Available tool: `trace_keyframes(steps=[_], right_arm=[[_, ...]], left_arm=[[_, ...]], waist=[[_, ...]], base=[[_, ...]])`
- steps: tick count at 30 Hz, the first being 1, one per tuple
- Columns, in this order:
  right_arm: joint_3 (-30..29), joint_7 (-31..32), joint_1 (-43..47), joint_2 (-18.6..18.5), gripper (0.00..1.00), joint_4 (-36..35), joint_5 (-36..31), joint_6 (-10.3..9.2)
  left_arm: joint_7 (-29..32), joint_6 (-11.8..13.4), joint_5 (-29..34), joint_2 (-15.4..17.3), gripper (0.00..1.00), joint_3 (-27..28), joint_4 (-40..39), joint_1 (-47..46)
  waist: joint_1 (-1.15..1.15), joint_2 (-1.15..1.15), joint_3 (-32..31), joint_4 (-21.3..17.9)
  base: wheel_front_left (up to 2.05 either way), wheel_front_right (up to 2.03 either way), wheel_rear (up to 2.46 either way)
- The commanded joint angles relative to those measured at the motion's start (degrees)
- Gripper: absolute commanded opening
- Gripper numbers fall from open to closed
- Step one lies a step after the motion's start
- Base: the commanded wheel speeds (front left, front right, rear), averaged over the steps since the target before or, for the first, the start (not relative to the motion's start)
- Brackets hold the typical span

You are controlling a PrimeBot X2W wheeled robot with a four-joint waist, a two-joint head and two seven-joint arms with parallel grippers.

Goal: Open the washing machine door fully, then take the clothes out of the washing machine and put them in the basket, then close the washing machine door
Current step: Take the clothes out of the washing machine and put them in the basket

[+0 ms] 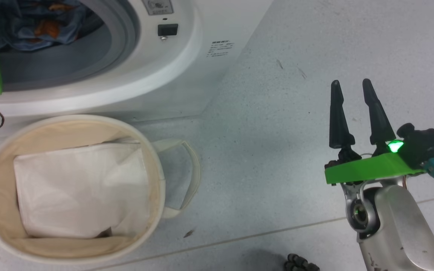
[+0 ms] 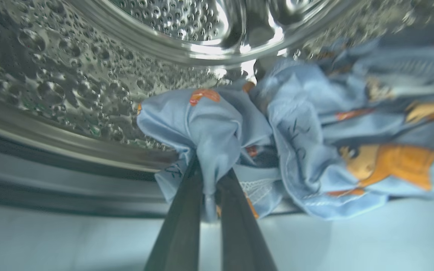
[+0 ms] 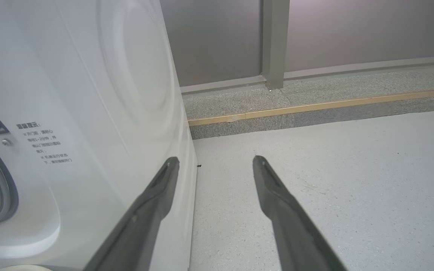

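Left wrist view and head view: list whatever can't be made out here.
- Left wrist view: the left gripper is shut on the clothes. A fold hides its fingertips, and the garments' right part is blurred, so their number is unclear.
- Head view: the white folded sheet covers the bottom of the basket.
- Head view: the top edge cuts off the opening of the washing machine, and its label print is too small to read.

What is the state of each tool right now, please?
Left tool: closed on the clothes.
Right tool: open, holding nothing.
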Motion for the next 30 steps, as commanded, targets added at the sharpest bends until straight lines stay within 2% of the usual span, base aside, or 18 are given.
trace_keyframes(steps=[1,10,14,17,18,25,30], right_arm=[[0.89,-0.70,0.51,0.14,1.00,-1.38,-0.05,0.05],[1.25,-0.70,2.24,0.04,1.00,0.20,-0.08,0.05],[1.51,-0.70,3.50,-0.46,1.00,1.11,0.01,0.05],[1.81,-0.70,4.32,-0.93,1.00,1.80,0.16,0.05],[2.10,-0.70,4.83,-1.31,1.00,2.34,0.27,0.05],[2.97,-0.70,6.34,-2.57,1.00,3.85,0.56,0.05],[3.35,-0.70,7.51,-3.33,1.00,4.69,0.76,0.05]], left_arm=[[-1.30,-0.26,-0.93,2.12,0.00,1.41,-1.26,-1.49],[-11.44,-3.63,-6.50,0.75,0.00,5.39,-3.23,5.69],[-12.37,-7.39,-10.96,-0.90,0.00,8.41,-8.23,11.75],[-12.43,-8.23,-12.73,-0.72,0.00,10.38,-15.63,17.47],[-12.44,-8.43,-13.79,-0.83,0.00,11.85,-20.63,21.85],[-12.45,-8.73,-16.40,-1.97,0.00,15.22,-38.65,36.12],[-12.35,-8.83,-18.75,-2.89,0.00,14.49,-50.53,45.59]], waist=[[0.00,0.00,-0.60,-0.04],[0.00,0.00,-6.31,0.97],[0.00,0.00,-9.48,2.25],[0.00,0.00,-11.69,3.45],[0.00,0.00,-13.18,4.31],[0.00,0.00,-17.57,7.55],[0.00,0.00,-20.30,9.51]], base=[[0.00,0.00,0.00],[0.00,0.00,0.00],[0.00,0.00,0.00],[0.00,0.00,0.00],[0.00,0.00,0.00],[0.00,0.00,0.00],[0.00,0.00,0.00]])
